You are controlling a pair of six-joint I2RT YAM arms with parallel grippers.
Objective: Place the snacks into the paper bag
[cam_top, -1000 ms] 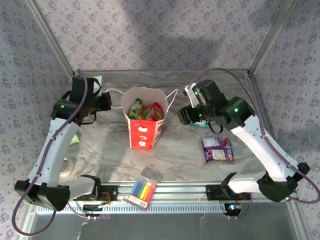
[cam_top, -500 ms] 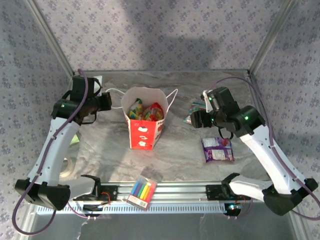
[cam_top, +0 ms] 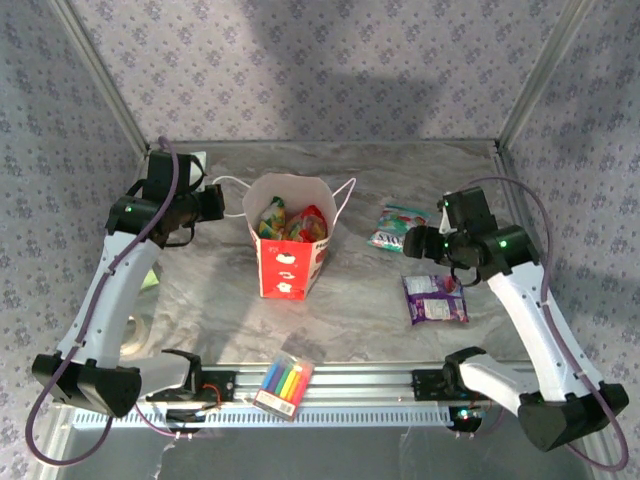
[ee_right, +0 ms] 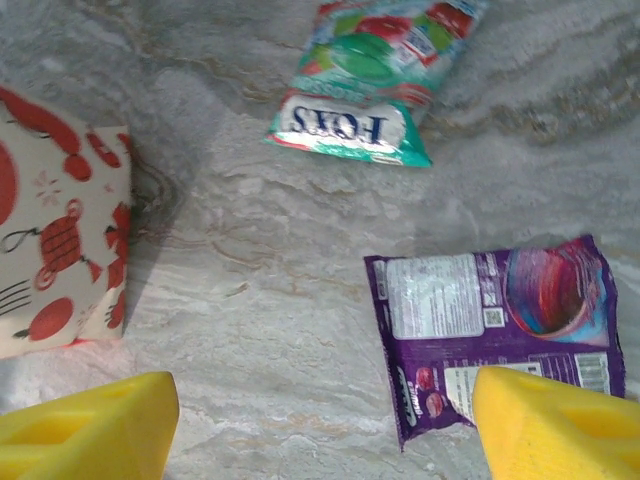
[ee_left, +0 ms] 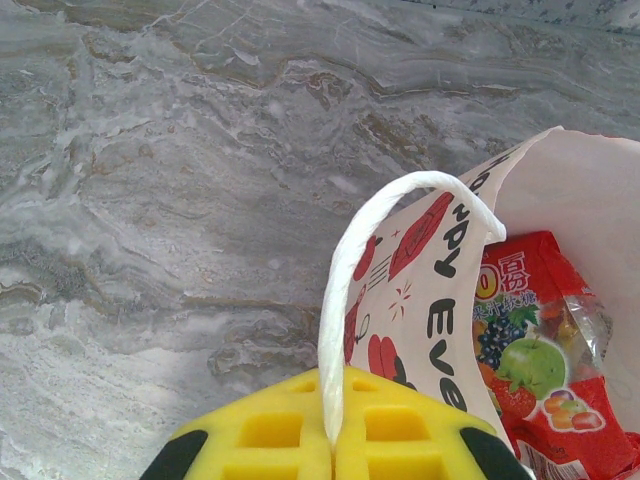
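Left wrist view: left gripper is pinching the string handle of the paper bag, likely steadying its mouth, while right gripper is hovering wide-jawed over the purple packet.

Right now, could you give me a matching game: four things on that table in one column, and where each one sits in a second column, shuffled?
Things
1. purple packet
2. teal-white packet
3. marker box
4. string handle

Places
A. on the metal rail at the near edge
B. pinched in the shut left gripper
C. flat on the table, the packet farther back
D. flat on the table, the packet closer to the rail

Pairs: 1-D, 2-C, 3-A, 4-B
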